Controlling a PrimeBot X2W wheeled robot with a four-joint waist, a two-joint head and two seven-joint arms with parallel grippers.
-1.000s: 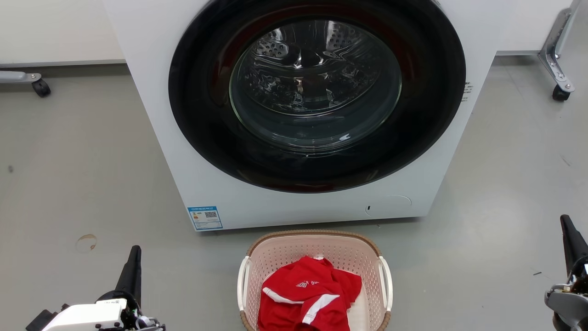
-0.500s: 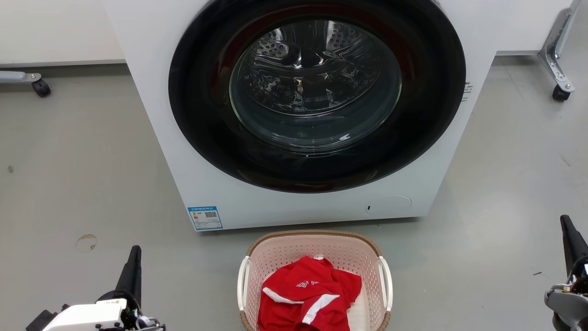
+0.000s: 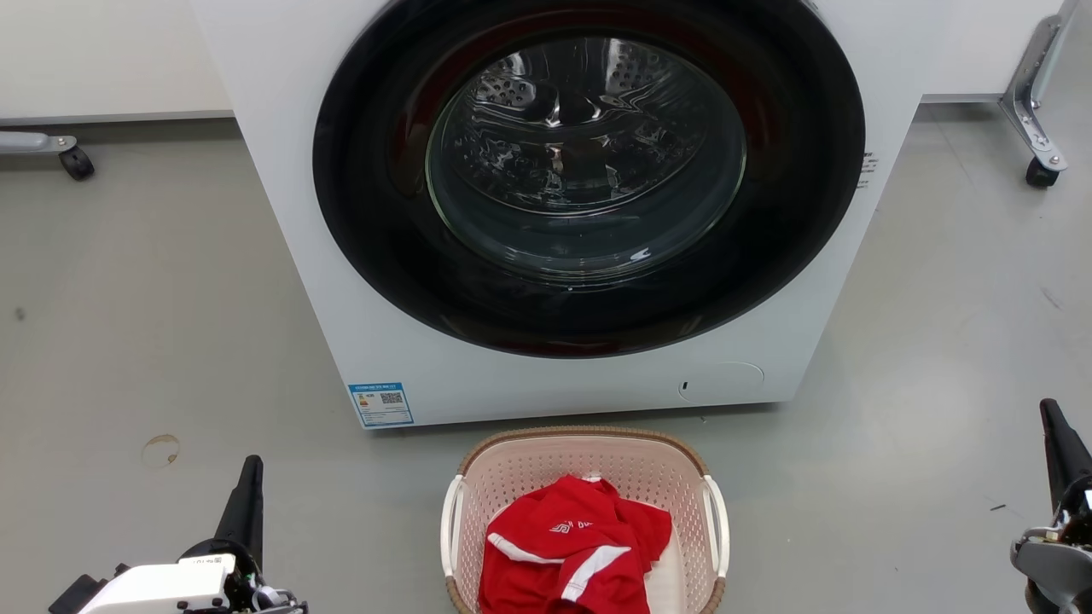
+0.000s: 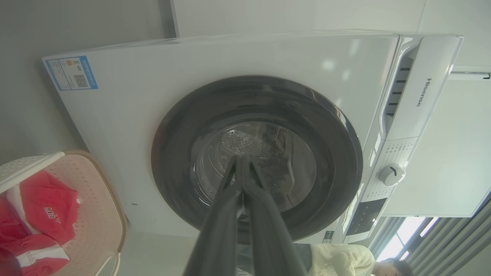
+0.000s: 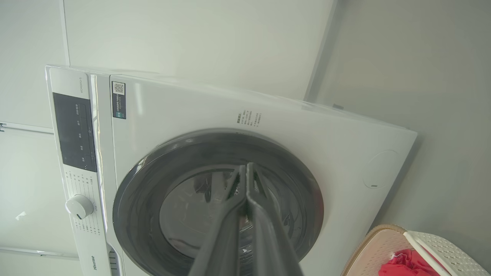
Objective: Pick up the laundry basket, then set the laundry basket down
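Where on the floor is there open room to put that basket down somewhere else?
Wide bare floor lies left of the laundry basket, between the washing machine and the left tool. Another patch lies right of it, toward the right tool. The strip between laundry basket and washing machine is tight.

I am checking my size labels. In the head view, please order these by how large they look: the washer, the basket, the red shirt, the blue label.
1. Washer, by far the largest.
2. Basket, partly cut off by the bottom edge.
3. Red shirt, lying inside the basket.
4. Blue label, the smallest.
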